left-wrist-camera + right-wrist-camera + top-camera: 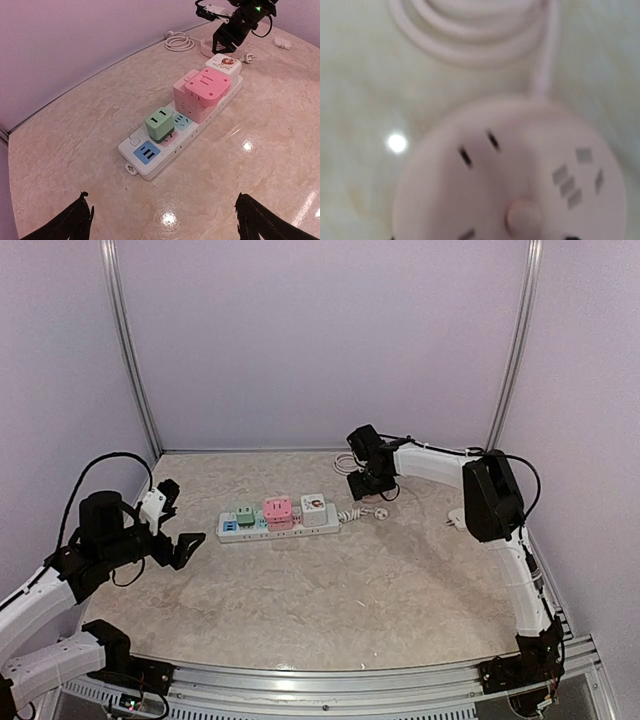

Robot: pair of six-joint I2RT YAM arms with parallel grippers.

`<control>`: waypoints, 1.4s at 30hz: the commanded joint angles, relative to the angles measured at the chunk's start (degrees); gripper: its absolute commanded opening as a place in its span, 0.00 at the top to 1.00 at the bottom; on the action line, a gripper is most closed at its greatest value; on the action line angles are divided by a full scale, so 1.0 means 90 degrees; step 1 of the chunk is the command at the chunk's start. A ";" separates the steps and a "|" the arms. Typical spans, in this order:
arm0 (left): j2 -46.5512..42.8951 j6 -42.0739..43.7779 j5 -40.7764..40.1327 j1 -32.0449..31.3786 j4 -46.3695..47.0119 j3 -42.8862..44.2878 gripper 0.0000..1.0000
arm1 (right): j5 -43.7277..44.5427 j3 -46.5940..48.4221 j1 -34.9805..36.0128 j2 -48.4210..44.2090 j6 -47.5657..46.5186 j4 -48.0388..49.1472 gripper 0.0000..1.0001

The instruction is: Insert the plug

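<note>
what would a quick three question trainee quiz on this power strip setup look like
1. True or false: on the power strip, the green adapter sits nearer the left gripper than the pink adapter does.
2. Pick one: the right gripper is poised over A) the round socket with the coiled cord, B) the power strip, C) the pink adapter.
3. Short answer: what colour is the adapter at the strip's end farthest from the left gripper?

Key: 1 true; 2 A; 3 white.
</note>
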 commanded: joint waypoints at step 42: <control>0.0012 0.0075 0.0101 0.0049 0.0680 -0.0220 0.03 | -0.0517 0.2631 -0.0615 0.1689 0.1021 -0.0756 0.33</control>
